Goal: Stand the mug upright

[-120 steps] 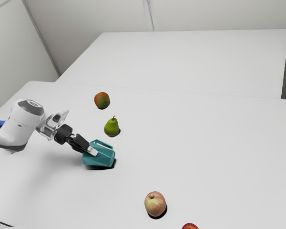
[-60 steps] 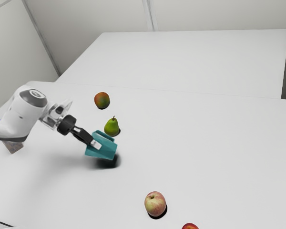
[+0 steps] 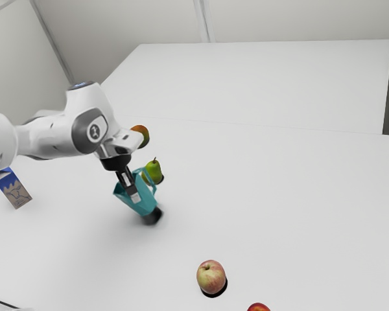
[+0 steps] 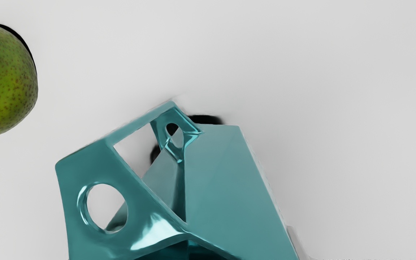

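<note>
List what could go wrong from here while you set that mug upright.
The mug is still tilted in my gripper, so if I let go now, it would probably tip over rather than stand.
Its handle is on the side toward the pear; turning or swinging it that way might knock the pear.
The mug's base appears to be off the table, so lowering it at this slant could land it on an edge.

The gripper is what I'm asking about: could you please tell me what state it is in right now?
Gripper: closed on the teal mug, holding it tilted, not upright.
</note>
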`<state>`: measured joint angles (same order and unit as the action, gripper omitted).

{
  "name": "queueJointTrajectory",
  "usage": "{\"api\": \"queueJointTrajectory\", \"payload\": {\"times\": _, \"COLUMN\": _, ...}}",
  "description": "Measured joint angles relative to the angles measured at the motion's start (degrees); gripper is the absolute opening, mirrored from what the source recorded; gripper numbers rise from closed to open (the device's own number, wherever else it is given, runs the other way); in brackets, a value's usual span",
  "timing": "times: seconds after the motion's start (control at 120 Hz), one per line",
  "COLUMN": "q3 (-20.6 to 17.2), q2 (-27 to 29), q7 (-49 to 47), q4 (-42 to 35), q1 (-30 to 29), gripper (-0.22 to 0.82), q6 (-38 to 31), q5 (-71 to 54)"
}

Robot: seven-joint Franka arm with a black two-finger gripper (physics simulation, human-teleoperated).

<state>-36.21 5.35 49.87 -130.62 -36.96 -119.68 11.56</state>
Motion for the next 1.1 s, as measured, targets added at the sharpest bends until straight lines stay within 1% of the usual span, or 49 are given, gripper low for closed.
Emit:
{"api": "queueJointTrajectory", "payload": {"times": 0.158, "q3": -2.0, "q2": -0.2, "q7": -7.4, "q4": -0.9, "q1": 0.1, "gripper": -0.18, "q6": -3.9, "q5": -6.0}}
{"api": "queueJointTrajectory", "payload": {"times": 0.392, "q3": -2.8, "q2": -0.5, "q7": -15.8, "q4": -4.3, "q1": 0.1, "gripper": -0.18, "q6": -9.8, "q5": -8.2}}
{"api": "queueJointTrajectory", "payload": {"times": 0.7, "q3": -3.1, "q2": -1.0, "q7": -23.0, "q4": -5.0, "q1": 0.1, "gripper": -0.17, "q6": -12.6, "q5": -8.6}}
{"api": "queueJointTrajectory", "payload": {"times": 0.733, "q3": -3.2, "q2": -1.1, "q7": -23.5, "q4": -5.0, "q1": 0.1, "gripper": -0.15, "q6": -12.7, "q5": -8.5}}
{"api": "queueJointTrajectory", "payload": {"times": 0.758, "q3": -3.3, "q2": -1.2, "q7": -23.9, "q4": -5.0, "q1": 0.2, "gripper": -0.11, "q6": -12.8, "q5": -8.5}}
{"api": "queueJointTrajectory", "payload": {"times": 0.867, "q3": -3.3, "q2": -1.4, "q7": -25.3, "q4": -5.1, "q1": 0.3, "gripper": 0.09, "q6": -12.9, "q5": -8.3}}
{"api": "queueJointTrajectory", "payload": {"times": 0.95, "q3": -3.4, "q2": -1.5, "q7": -26.3, "q4": -5.1, "q1": 0.2, "gripper": 0.21, "q6": -13.0, "q5": -8.3}}
{"api": "queueJointTrajectory", "payload": {"times": 1.1, "q3": -3.5, "q2": -0.8, "q7": -27.7, "q4": -5.0, "q1": 0.2, "gripper": 0.37, "q6": -13.1, "q5": -8.2}}
